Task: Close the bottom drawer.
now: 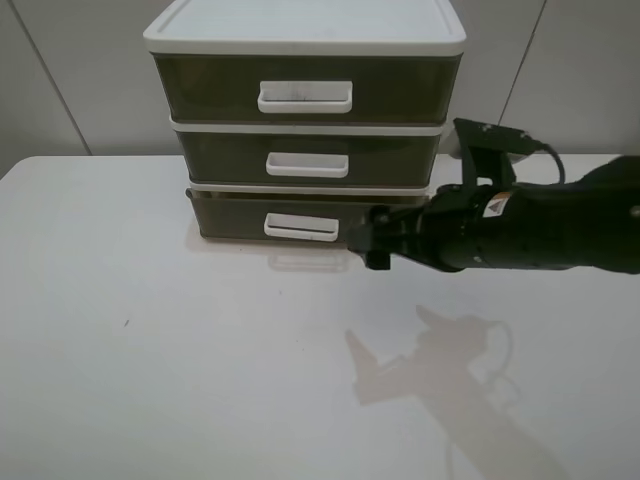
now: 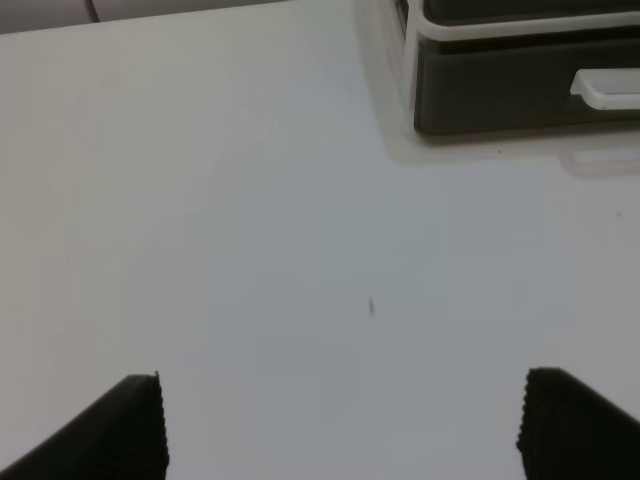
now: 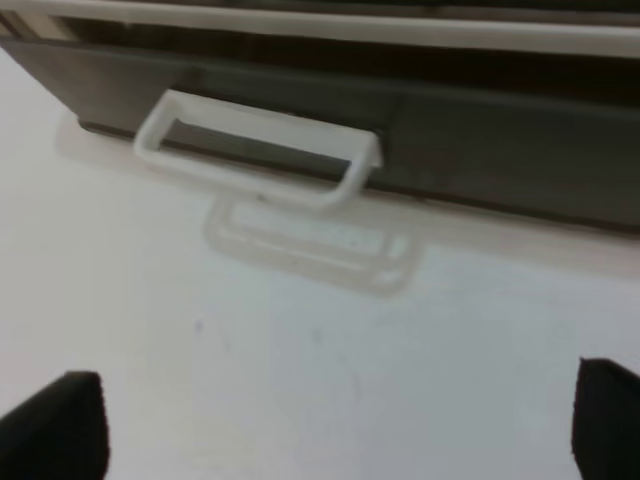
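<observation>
The bottom drawer [image 1: 230, 215] is the lowest olive-brown tier of the white-topped unit [image 1: 300, 25], with a small white loop handle [image 1: 301, 228]. Its front stands slightly forward of the drawer above. My right gripper [image 1: 370, 240] hovers low over the table just right of the handle, facing the drawer front. In the right wrist view the gripper [image 3: 330, 430] is open and empty, a short way off the drawer [image 3: 480, 140] and its handle [image 3: 260, 150]. My left gripper [image 2: 345, 425] is open and empty over bare table, far from the drawer [image 2: 500, 95]; it is out of the exterior view.
The white table [image 1: 150, 350] stretches in front of the unit. The middle drawer [image 1: 220, 155] and the tall top drawer [image 1: 210, 85] sit flush above. A grey wall stands behind the unit. The right arm [image 1: 540, 230] reaches in from the right edge.
</observation>
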You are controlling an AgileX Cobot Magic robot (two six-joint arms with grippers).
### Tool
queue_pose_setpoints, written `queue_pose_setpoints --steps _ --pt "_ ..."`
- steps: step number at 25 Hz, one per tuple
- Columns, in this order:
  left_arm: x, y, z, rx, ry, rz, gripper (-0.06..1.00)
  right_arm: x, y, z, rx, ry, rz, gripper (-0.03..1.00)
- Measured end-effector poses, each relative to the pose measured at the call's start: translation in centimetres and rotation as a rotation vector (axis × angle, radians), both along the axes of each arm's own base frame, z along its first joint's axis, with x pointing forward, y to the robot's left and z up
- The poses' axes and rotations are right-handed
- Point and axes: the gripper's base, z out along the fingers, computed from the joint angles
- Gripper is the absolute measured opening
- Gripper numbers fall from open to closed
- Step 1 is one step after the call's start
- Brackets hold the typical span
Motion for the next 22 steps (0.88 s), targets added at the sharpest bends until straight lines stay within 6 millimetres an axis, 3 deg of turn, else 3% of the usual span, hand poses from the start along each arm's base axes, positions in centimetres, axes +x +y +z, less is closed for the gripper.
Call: queue_pose_setpoints --steps 5,11,16,22 --pt "0.0 0.0 0.0 0.0 0.0 0.0 0.72 -0.4 -5.5 3.9 -0.016 0.016 -0.064 0.82" --pt "0.0 0.0 0.0 0.0 0.0 0.0 0.72 -3.7 -10.6 8.7 -0.041 -0.073 -0.149 0.82" --pt "0.0 0.0 0.0 0.0 0.0 0.0 0.72 -8.6 -13.6 11.8 -0.096 -0.185 -0.229 0.82" --pt "0.0 0.0 0.0 0.0 0.0 0.0 0.72 -15.4 -14.4 14.1 -0.149 -0.285 -0.24 0.82"
